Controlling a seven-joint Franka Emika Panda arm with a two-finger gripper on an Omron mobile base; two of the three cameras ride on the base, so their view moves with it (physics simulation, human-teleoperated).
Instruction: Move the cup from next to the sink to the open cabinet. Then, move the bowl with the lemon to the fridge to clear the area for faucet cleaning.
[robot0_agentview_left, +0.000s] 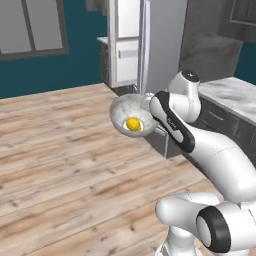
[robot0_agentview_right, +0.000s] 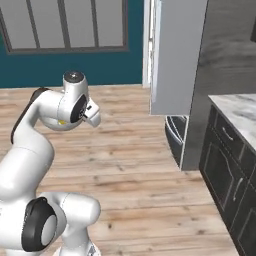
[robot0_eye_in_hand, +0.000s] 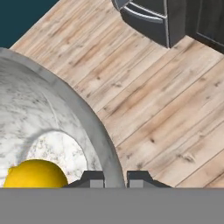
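The pale mottled bowl (robot0_agentview_left: 123, 111) hangs in the air above the wooden floor, tipped toward the left base camera. The yellow lemon (robot0_agentview_left: 133, 124) lies in its bottom. In the hand view my gripper (robot0_eye_in_hand: 116, 180) is shut on the bowl's rim (robot0_eye_in_hand: 89, 120), one fingertip inside the wall and one outside, and the lemon (robot0_eye_in_hand: 35, 173) rests low in the bowl. The tall light grey fridge (robot0_agentview_left: 162, 45) stands just beyond the bowl, with white inner shelves (robot0_agentview_left: 126, 42) showing past its door. The same fridge (robot0_agentview_right: 177, 55) rises at centre right, with dark drawers (robot0_agentview_right: 175, 132) at its base.
A marble counter (robot0_agentview_left: 232, 94) over dark lower cabinets (robot0_agentview_right: 227, 165) runs along the right side. Wooden floor (robot0_agentview_left: 60, 150) spreads to the left, up to a teal wall with a window (robot0_agentview_right: 65, 25).
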